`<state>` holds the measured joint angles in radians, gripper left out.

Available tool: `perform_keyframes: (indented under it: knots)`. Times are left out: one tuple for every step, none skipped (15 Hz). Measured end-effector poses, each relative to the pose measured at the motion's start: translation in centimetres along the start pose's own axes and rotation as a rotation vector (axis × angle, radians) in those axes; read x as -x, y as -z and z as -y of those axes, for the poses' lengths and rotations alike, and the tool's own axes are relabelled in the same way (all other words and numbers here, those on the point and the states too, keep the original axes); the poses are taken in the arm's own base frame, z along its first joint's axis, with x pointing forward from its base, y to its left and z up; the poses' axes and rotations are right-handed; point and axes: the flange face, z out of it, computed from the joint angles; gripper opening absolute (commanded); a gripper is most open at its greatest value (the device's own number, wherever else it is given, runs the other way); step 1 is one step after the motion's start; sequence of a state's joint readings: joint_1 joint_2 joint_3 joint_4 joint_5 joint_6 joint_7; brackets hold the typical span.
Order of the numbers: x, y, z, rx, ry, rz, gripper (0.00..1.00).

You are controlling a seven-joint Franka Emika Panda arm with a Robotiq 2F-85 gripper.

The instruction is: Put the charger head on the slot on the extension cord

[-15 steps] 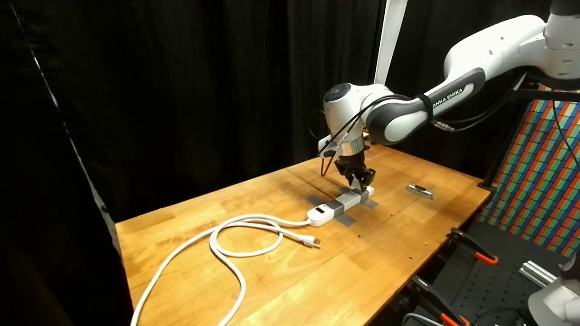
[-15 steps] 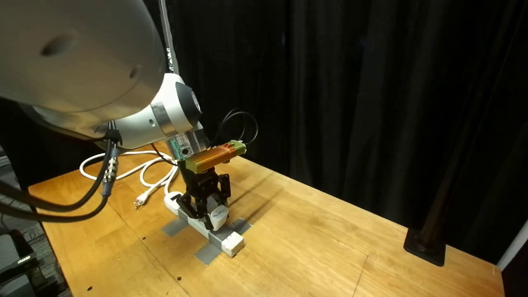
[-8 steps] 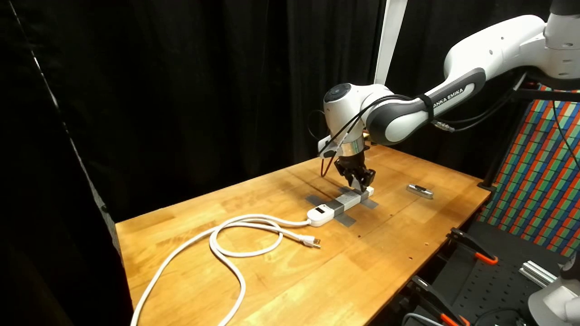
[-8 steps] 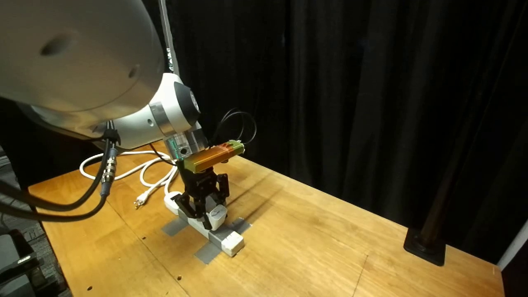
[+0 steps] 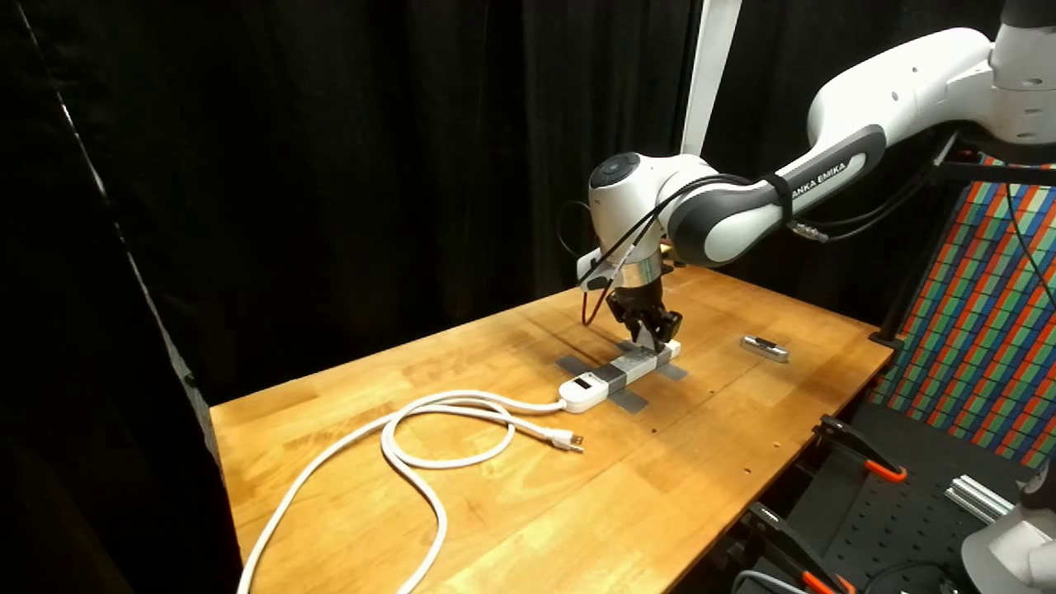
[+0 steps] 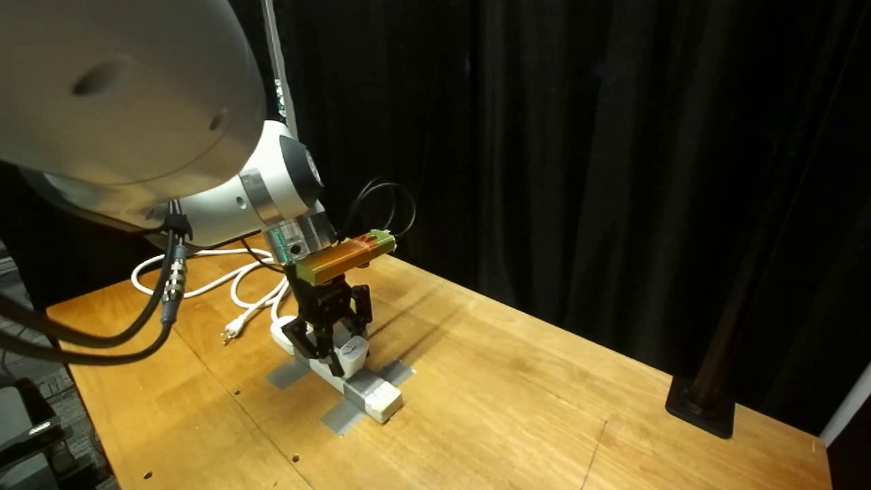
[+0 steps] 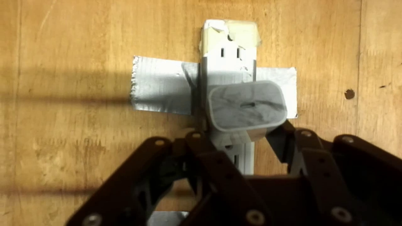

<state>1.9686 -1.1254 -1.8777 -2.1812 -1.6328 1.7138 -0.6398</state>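
Jaws clamped on charger head (image 7: 248,105), held crosswise over extension cord (image 5: 637,365); can't tell if the two touch. Outlet (image 7: 230,52) near extension cord's end visible in wrist view. Grey tape (image 7: 163,84) straps extension cord to table (image 5: 528,520). White cable (image 5: 450,464) loops from its other end. Small silver object (image 5: 765,348) well apart from it.

Black curtains (image 5: 330,206) are hanging in folds behind a planked wooden tabletop (image 5: 528,503) that is gleaming brightly in places, while a pale post (image 5: 711,74) is slanting upward, a red, green and blue patterned panel (image 5: 973,313) is standing beyond one edge and grey flooring (image 6: 72,396) is showing lower down
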Motion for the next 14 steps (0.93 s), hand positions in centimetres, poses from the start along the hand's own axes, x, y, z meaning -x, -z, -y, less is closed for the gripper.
perform_keyframes:
  knots:
    - [-0.05, 0.01, 0.05, 0.003, -0.004, 0.002, 0.23]
    - [-0.09, 0.01, 0.09, 0.005, -0.008, 0.004, 0.23]
    - [-0.14, 0.01, 0.14, 0.007, -0.014, 0.007, 0.23]
    - [-0.19, 0.01, 0.19, 0.009, -0.019, 0.009, 0.23]
    - [-0.23, 0.0, 0.24, 0.012, -0.024, 0.011, 0.23]
    - [-0.28, -0.03, 0.3, 0.015, -0.029, 0.015, 0.23]
    - [-0.32, -0.09, 0.38, 0.019, -0.033, 0.02, 0.23]
    - [-0.37, -0.14, 0.46, 0.023, -0.037, 0.025, 0.23]
    - [-0.42, -0.17, 0.54, 0.027, -0.041, 0.029, 0.23]
    - [-0.47, -0.23, 0.62, 0.032, -0.044, 0.035, 0.23]
    - [-0.5, -0.38, 0.67, 0.036, -0.046, 0.04, 0.23]
    - [-0.56, -0.66, 0.68, 0.04, -0.051, 0.048, 0.23]
    - [-0.61, -0.82, 0.71, 0.042, -0.058, 0.053, 0.23]
    - [-0.67, -0.98, 0.74, 0.043, -0.064, 0.058, 0.23]
